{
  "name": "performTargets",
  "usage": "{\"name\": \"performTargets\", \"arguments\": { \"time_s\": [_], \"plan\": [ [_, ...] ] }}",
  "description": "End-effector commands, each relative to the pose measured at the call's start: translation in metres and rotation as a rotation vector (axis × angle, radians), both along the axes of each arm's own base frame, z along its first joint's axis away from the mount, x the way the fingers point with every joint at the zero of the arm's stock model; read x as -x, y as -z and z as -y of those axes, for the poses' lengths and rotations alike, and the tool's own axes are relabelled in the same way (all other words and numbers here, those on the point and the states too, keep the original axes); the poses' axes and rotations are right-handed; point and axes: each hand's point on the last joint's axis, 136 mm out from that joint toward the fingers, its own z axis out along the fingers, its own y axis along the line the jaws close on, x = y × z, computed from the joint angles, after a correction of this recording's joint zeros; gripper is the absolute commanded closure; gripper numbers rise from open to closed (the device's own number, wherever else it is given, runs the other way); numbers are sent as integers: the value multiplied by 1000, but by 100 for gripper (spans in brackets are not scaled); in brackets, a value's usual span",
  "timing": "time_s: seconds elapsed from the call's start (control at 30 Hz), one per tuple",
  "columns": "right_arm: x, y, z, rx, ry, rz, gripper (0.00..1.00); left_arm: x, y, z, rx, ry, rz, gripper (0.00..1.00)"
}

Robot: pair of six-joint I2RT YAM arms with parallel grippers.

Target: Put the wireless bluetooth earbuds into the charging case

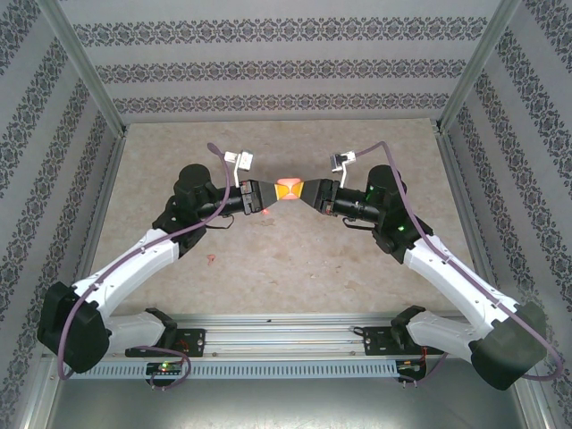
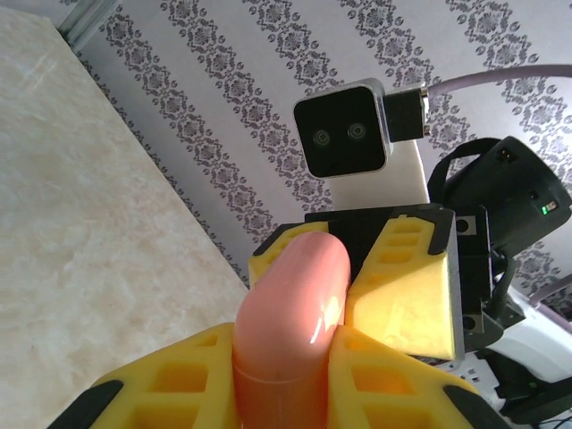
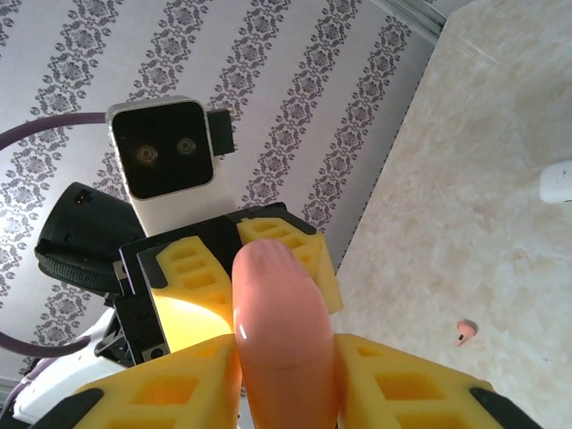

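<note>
A salmon-pink pebble-like charging case hangs in mid-air above the middle of the table, held by its left end. My left gripper is shut on its left end and my right gripper is opening around its right end. The left wrist view has the case squeezed between my yellow fingers, its lid seam shut. In the right wrist view the case sits between the fingers. One salmon-red earbud lies on the table near the left arm, also the earbud. The other earbud lies on the table just below the left gripper.
A white rounded object lies on the table, cut off by the frame's right edge. The beige table is boxed in by patterned walls on three sides. A metal rail with the arm bases runs along the near edge.
</note>
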Motion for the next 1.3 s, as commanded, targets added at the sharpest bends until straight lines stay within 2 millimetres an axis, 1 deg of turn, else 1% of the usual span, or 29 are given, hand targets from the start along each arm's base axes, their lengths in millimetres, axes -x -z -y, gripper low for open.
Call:
{"name": "performTargets", "arguments": {
  "time_s": [0.0, 0.37, 0.57, 0.73, 0.97, 1.13, 1.27],
  "plan": [
    [-5, -7, 1, 13, 22, 25, 67, 16, -30, -2, -1, 31, 167, 100],
    [-12, -5, 0, 28, 25, 5, 66, 34, -31, -8, -88, 69, 308, 100],
    [-11, 0, -4, 30, 4, -19, 64, 37, -31, -10, -118, 71, 350, 100],
    [-2, 0, -9, 32, -41, -28, 60, 35, -27, -12, -154, 52, 380, 100],
    [17, 9, -23, 48, -136, -81, 54, 30, -27, -19, -223, 2, 519, 100],
    [22, 12, -30, 40, -166, -117, 51, 26, -26, -23, -273, -32, 594, 100],
    [23, 9, -36, 17, -187, -144, 48, 25, -26, -24, -297, -50, 642, 100]
  ]
}}
